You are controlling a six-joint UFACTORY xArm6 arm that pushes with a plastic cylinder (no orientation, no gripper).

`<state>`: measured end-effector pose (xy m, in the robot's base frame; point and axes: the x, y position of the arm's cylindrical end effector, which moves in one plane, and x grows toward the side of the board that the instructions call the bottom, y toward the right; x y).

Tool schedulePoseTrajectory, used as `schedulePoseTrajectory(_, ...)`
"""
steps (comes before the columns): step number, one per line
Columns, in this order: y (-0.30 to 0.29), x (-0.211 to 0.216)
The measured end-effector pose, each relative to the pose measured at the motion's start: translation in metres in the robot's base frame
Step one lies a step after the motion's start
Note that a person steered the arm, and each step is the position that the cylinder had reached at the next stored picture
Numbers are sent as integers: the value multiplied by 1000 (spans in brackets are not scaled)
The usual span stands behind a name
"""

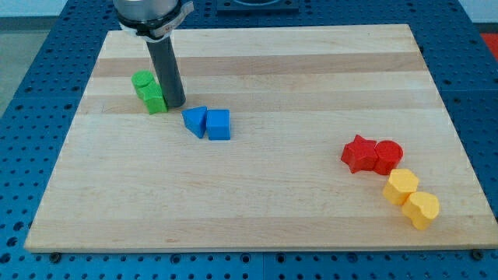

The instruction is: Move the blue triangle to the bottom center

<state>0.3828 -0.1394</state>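
The blue triangle lies left of the board's middle, touching a blue cube on its right. My tip is at the end of the dark rod, just above and to the left of the blue triangle, a small gap apart. The tip stands right beside two green blocks, at their right side.
A red star-shaped block and a red round block sit together at the view's right. Two yellow blocks lie below them near the bottom right corner. The wooden board rests on a blue perforated table.
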Motion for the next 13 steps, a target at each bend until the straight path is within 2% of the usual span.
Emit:
schedulePoseTrajectory(3,-38,-1)
schedulePoseTrajectory(4,-31,-1)
schedulePoseTrajectory(5,7,-1)
schedulePoseTrajectory(7,-1,6)
schedulePoseTrajectory(8,2,25)
schedulePoseTrajectory(10,62,64)
schedulePoseTrajectory(13,76,69)
